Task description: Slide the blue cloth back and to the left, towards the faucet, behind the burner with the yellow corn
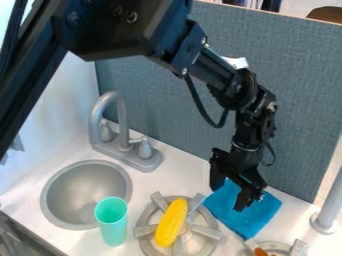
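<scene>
The black gripper (228,197) hangs over a blue cloth (255,219) at the right of the counter. Its two fingers stand apart, open, with blue cloth showing between them; whether they touch the cloth I cannot tell. The cloth lies just right of a grey stove burner (212,233). A yellow corn cob (172,222) rests on that burner, to the lower left of the gripper.
A teal cup (112,226) stands between the round sink (85,172) and the burner. Behind the sink is a grey faucet (120,120). An orange object (260,252) sits at a second burner, bottom right, near a grey post (327,212). A blue-grey panel (294,75) rises behind.
</scene>
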